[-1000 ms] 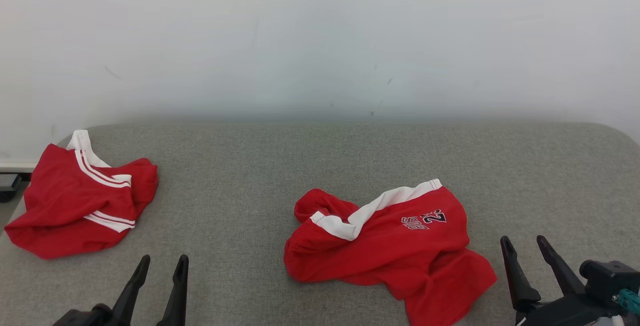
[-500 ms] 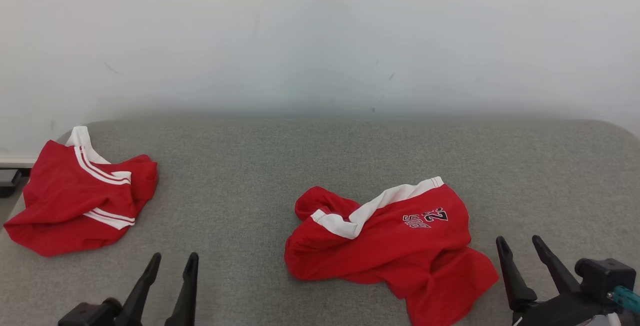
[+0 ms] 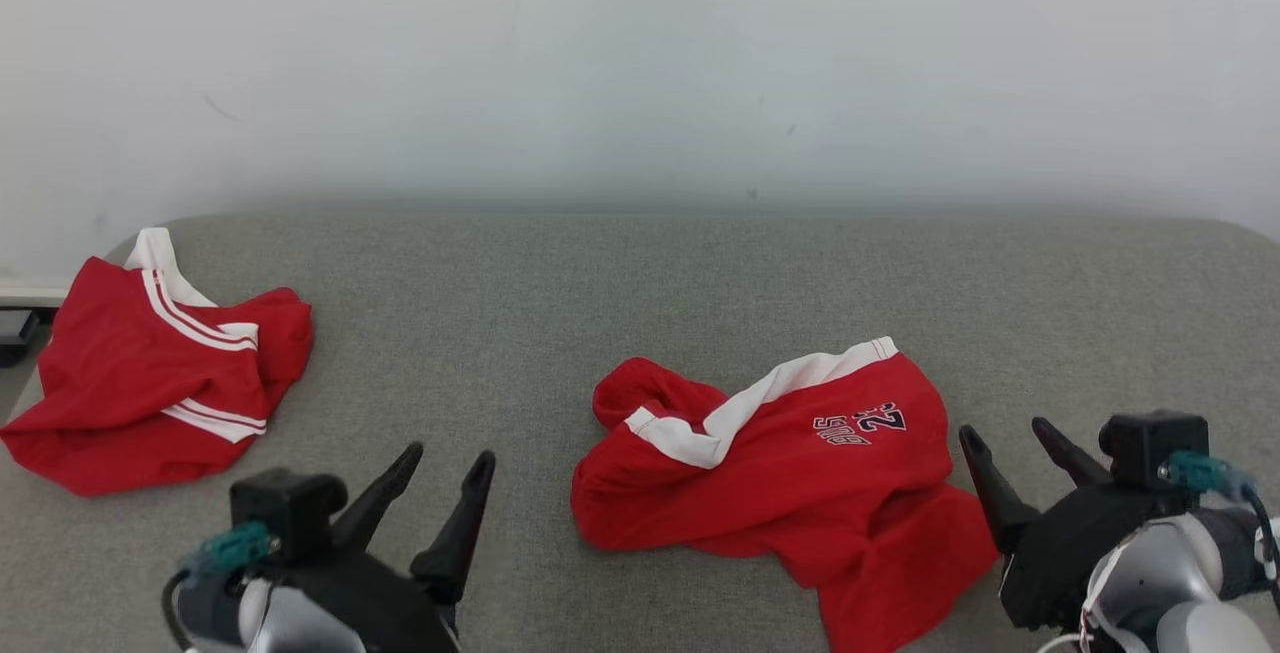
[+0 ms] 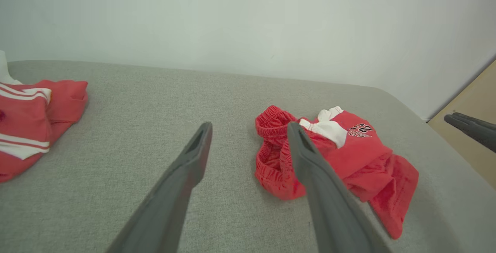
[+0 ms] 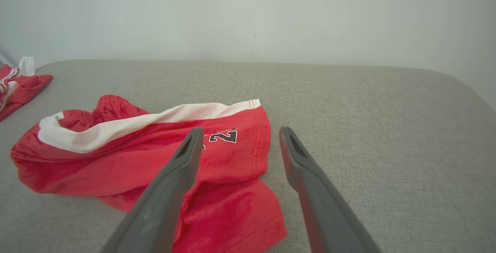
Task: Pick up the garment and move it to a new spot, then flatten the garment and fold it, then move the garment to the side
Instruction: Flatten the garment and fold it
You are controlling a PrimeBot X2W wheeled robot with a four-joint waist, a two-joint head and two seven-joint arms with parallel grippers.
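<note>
A: At the left end of the grey padded table, a striped red garment is seen. The left gripper is held agape over the table's front edge, nothing gripped.

B: Right of the table's middle, the red shorts are lying crumpled. Light, limp cloth is judged, so the gathered waistband is best pinched.

A: The right gripper is spread empty at the table's front right.
</note>
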